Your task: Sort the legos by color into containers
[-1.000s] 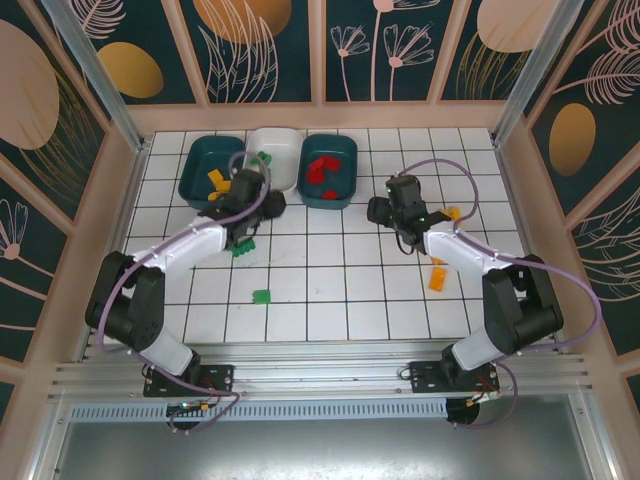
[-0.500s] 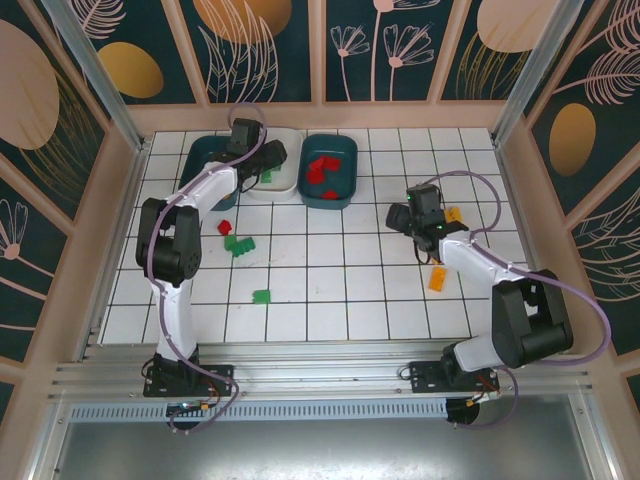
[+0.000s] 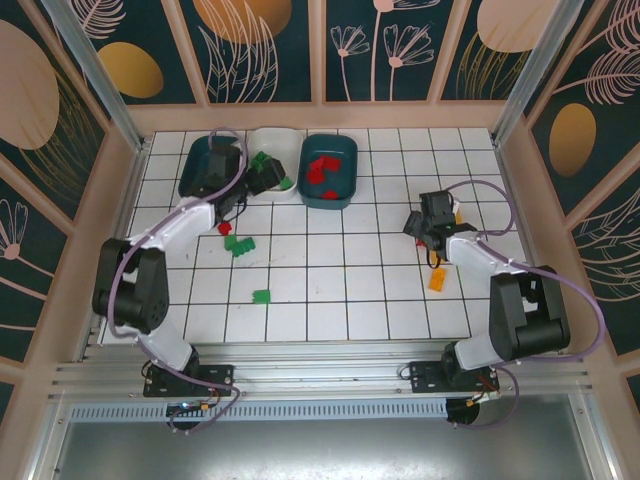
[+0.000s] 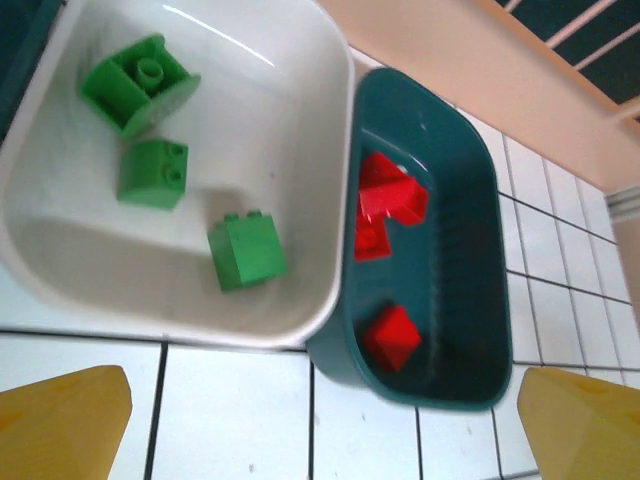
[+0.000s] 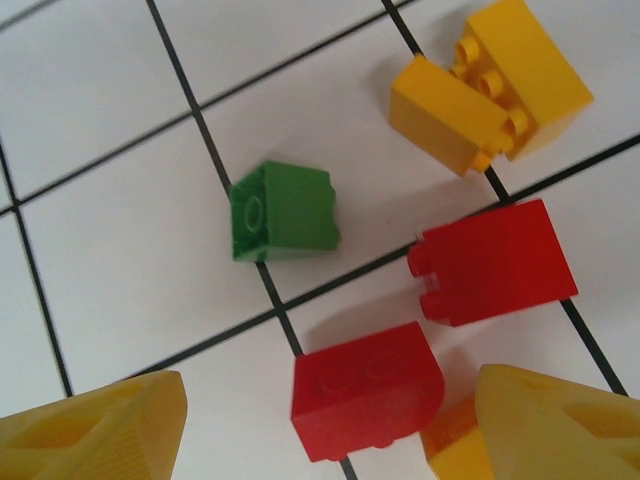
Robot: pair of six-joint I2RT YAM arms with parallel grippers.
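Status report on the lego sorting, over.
Left gripper open, empty, above white tub holding three green bricks. Right gripper open over red brick on tiles. Second red brick, loose green brick, yellow bricks crowd it.

white tub (image 4: 250, 120): middle of the back row, and it's got three green bricks (image 4: 152, 173) in it, spread apart, one tipped over.
right teal tub (image 4: 470, 230): pressed up against the white tub's side; red bricks (image 4: 390, 195) bunched at one end, one more alone at the other.
left teal tub (image 3: 192, 172): other side of the white tub, contents unclear.
loose left group (image 3: 238, 244): green pair with a red one just beside, a single green nearer, all on the tiles (image 3: 330, 260).
loose right group (image 5: 284, 212): a green brick, two touching orange-yellow bricks (image 5: 485, 85), two red blocks (image 5: 497, 262) close by.
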